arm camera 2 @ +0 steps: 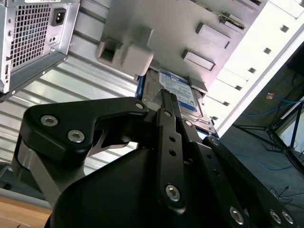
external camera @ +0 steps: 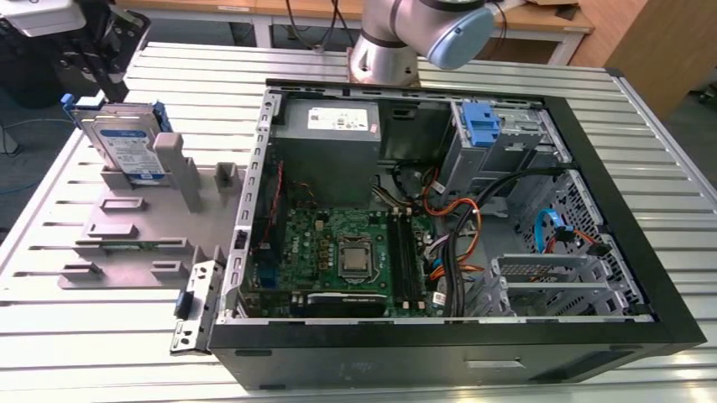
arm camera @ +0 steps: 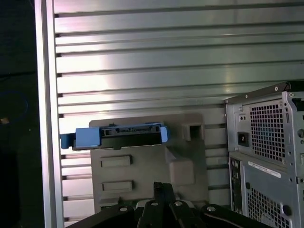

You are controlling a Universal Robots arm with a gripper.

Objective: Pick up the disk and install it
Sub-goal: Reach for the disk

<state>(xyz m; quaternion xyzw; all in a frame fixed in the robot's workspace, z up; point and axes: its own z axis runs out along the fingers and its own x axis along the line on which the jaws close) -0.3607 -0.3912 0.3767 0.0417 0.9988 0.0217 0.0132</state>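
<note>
Closest to the lens in both wrist views are the black linkages of the hand (arm camera: 164,186) (arm camera 2: 165,95). Its two fingers are clenched together on nothing, their tips aimed at the disk but apart from it.

The disk (arm camera: 114,135) (arm camera 2: 178,90) (external camera: 123,138) stands on edge in a slot of a grey plastic fixture (arm camera: 142,166) (arm camera 2: 175,28) (external camera: 134,227), leaning back a little. Its blue carrier frames it, and its white-and-blue label faces outward in the exterior view. In the first wrist view it is seen edge-on, as a blue bar across the fixture.

The fixture lies flat on the counter (external camera: 67,336) (arm camera: 142,47) (arm camera 2: 95,71), a top of ribbed, pale metal slats that catch the light. Just beside the fixture, toward the exterior view's right, an open computer case (external camera: 448,210) (arm camera: 266,152) (arm camera 2: 28,33) lies on its side. Inside it are a green motherboard (external camera: 336,243), a grey power-supply box (external camera: 331,122), a blue clip on a metal cage (external camera: 479,126) and orange and blue cables.

The arm (external camera: 387,50) rises from the counter's far edge, behind the case. Beyond it runs a wooden bench (external camera: 538,21), and a wooden panel (external camera: 650,50) stands at the exterior view's right. Off the counter's edge the floor (arm camera 2: 285,156) is dark, with thin blue cables trailing across it.
</note>
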